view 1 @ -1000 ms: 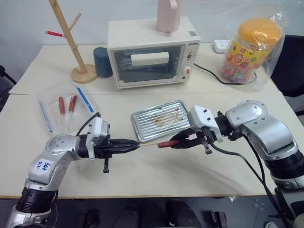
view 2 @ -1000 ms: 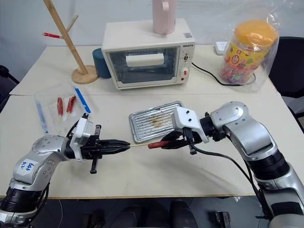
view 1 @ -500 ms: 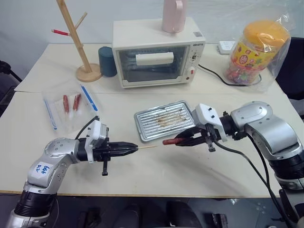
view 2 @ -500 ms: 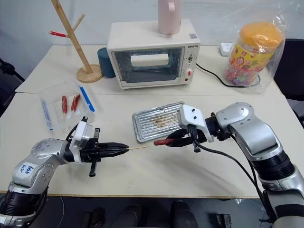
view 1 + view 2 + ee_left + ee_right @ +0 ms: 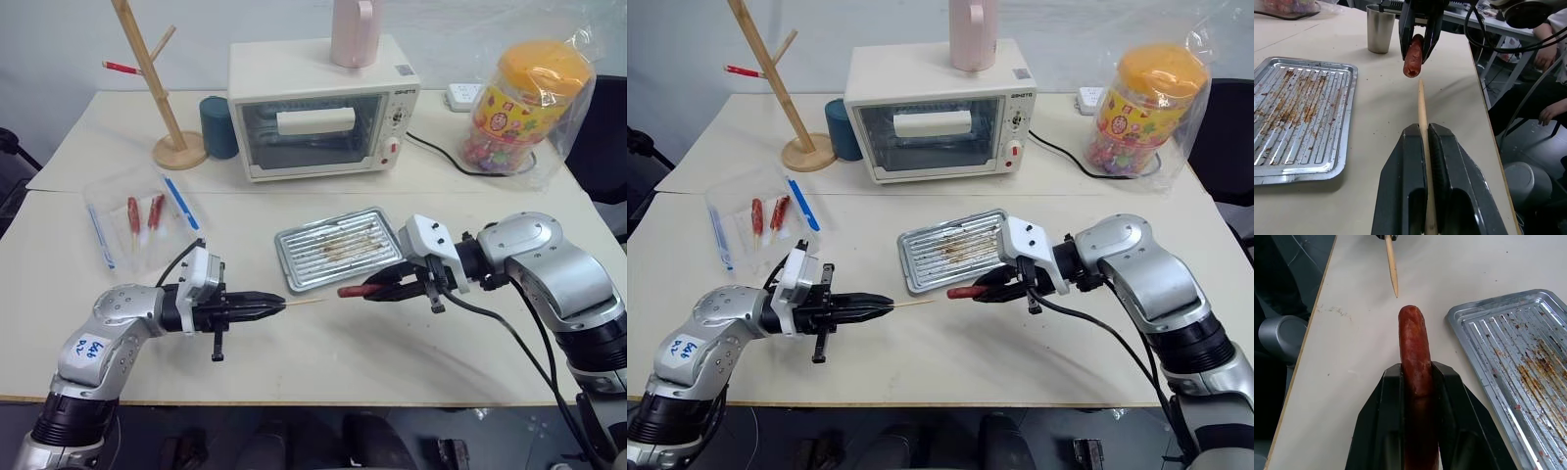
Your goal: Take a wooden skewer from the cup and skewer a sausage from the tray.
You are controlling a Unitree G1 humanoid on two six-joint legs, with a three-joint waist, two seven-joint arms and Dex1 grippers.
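My left gripper [image 5: 275, 304] is shut on the wooden skewer [image 5: 304, 303], held about level just above the table with its pointed tip toward the right. My right gripper [image 5: 380, 290] is shut on the reddish-brown sausage [image 5: 354, 290], whose rounded end faces the tip. A small gap separates the skewer [image 5: 1391, 265] from the sausage [image 5: 1414, 340], and the two are roughly in line. The ridged silver tray [image 5: 294, 260] with grease streaks lies just behind them and holds nothing. The steel cup [image 5: 1379, 28] stands on the table behind the right gripper [image 5: 1418, 27].
A white toaster oven [image 5: 318, 108] with a pink jug on top stands at the back. Left of it are a dark blue cup [image 5: 217, 126] and a wooden branched stand [image 5: 162, 93]. A clear bag of red sausages [image 5: 142, 217] lies left; a candy jar [image 5: 524, 98] stands at the back right.
The whole picture has shifted a little. A second ago the skewer tip met the sausage's end; now a small gap lies between them. Both grips are unchanged.
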